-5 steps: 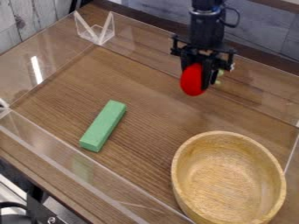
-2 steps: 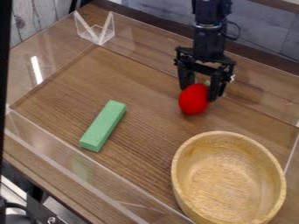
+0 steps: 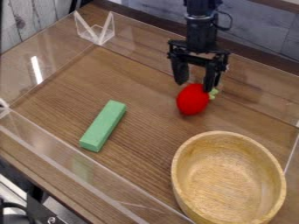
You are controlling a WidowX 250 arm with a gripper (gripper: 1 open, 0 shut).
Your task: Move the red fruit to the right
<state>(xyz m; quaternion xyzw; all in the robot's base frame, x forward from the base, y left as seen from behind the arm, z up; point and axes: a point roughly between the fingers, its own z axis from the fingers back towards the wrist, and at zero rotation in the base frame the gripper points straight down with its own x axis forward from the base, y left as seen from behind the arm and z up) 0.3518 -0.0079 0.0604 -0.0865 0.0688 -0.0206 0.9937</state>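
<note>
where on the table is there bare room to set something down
Bare wood lies between the green block and the red fruit, and left of the block toward the table's edge. It is crowded around the fruit, with the end effector just behind it and the wooden bowl in front.

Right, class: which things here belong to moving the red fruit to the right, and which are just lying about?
Part of the job:
- red fruit
- tool, open just behind it

Just lying about:
- green block
- wooden bowl
- white wire-like object

On the worktop [image 3: 52,98], the block [image 3: 103,125] lies left of the bowl [image 3: 228,178]; the fruit [image 3: 193,100] lies behind the bowl.
</note>
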